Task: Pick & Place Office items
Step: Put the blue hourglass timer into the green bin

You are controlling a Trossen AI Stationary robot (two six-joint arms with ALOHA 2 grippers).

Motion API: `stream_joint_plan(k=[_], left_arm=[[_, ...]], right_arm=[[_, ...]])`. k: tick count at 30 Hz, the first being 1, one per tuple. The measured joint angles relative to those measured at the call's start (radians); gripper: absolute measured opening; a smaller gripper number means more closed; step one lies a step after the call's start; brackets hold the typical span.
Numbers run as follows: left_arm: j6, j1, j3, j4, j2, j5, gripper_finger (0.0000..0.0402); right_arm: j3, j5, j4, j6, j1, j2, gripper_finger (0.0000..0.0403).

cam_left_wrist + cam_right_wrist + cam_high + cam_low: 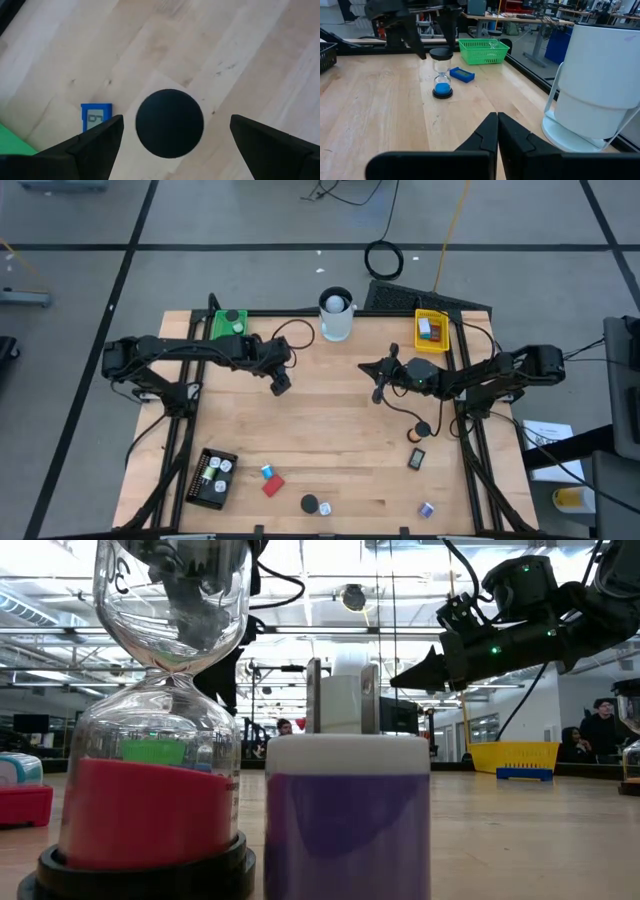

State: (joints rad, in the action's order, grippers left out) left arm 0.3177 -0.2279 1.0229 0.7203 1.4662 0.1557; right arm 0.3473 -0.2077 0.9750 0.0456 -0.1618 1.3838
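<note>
pincer left (281, 383), wide open, hangs over hourglass (441, 73): drop straight, centre black cap, close gently. right pincer (379, 391) shut, idle.

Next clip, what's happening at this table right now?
The left gripper hangs open directly above a small blue sand timer, whose black top sits centred between its fingers; it holds nothing yet. A flat blue item lies beside the timer, near the green tray. The right gripper is shut and empty, waiting mid-table near the white cup. More small items lie along the table's near edge, some already in the black tray, with others in the yellow tray at the far edge.
</note>
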Motion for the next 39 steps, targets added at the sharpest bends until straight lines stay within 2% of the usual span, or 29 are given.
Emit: stream_joint_plan(k=[10, 18, 22, 31, 36, 39], left_arm=[[-0.021, -0.004, -0.058, -0.048, 0.0, 0.025, 0.0374], [-0.037, -0.004, -0.13, -0.154, 0.0, 0.03, 0.0371], [-0.035, -0.004, -0.136, -0.155, 0.0, 0.037, 0.0337], [-0.048, -0.004, -0.136, -0.182, 0.0, 0.039, 0.0212], [-0.051, -0.004, -0.136, -0.182, 0.0, 0.04, 0.021], [-0.051, -0.003, -0.136, -0.17, -0.02, 0.073, 0.021]], right_arm=[[0.0, 0.0, -0.001, 0.0, 0.0, 0.0, 0.0004], [0.0, 0.0, -0.001, 0.0, 0.0, 0.0, 0.0004], [0.0, 0.0, -0.001, 0.0, 0.0, 0.0, 0.0004], [0.0, 0.0, -0.001, 0.0, 0.0, 0.0, 0.0004], [0.0, 0.0, -0.009, 0.0, 0.0, 0.0, 0.0004], [0.0, 0.0, -0.01, 0.0, 0.0, 0.0, 0.0004]])
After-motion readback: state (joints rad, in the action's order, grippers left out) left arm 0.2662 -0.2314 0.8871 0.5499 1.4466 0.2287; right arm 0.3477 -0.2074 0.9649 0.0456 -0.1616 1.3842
